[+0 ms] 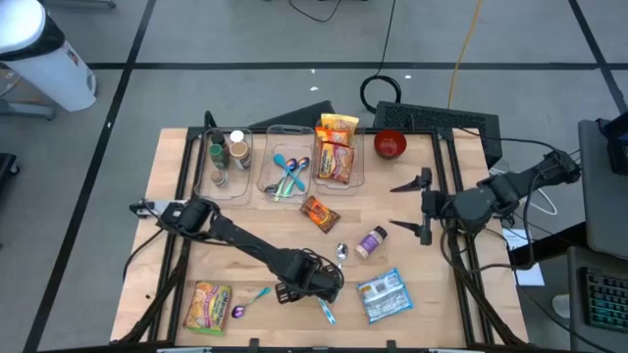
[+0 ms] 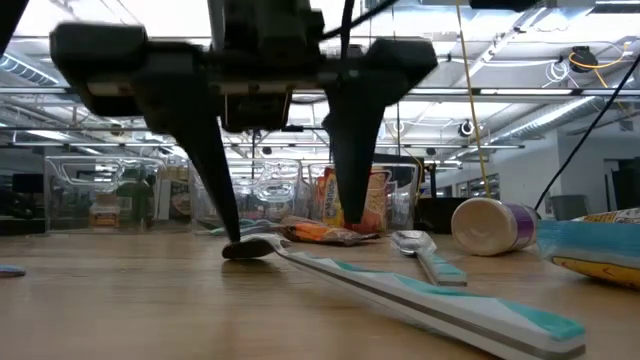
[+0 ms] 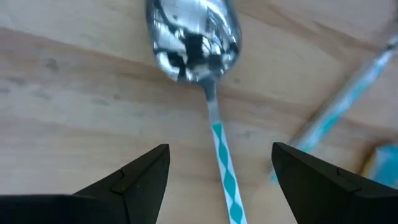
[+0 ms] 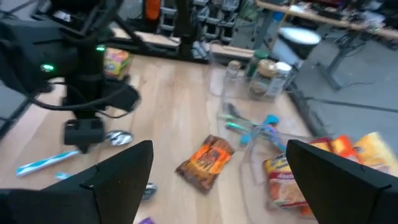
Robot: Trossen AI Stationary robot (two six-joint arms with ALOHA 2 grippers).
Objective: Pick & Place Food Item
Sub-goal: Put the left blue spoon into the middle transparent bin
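My left gripper (image 1: 312, 284) points down near the table's front middle, open, low over a metal spoon with a teal-and-white striped handle (image 3: 222, 155). Its fingers stand on either side of the handle, just behind the spoon's bowl (image 3: 193, 37), and the spoon (image 2: 400, 290) lies flat on the wood. The food items lie untouched: an orange snack packet (image 1: 319, 211) at mid-table, a blue packet (image 1: 383, 294) and a yellow packet (image 1: 209, 304) near the front edge. My right gripper (image 1: 424, 206) hangs open above the table's right side, holding nothing.
A purple-labelled jar (image 1: 371, 242) lies on its side beside a second spoon (image 1: 341, 252). A teal spoon (image 1: 250, 299) lies by the yellow packet. Clear bins (image 1: 285, 162) at the back hold jars, spoons and snack packets. A red bowl (image 1: 391, 144) stands at the back right.
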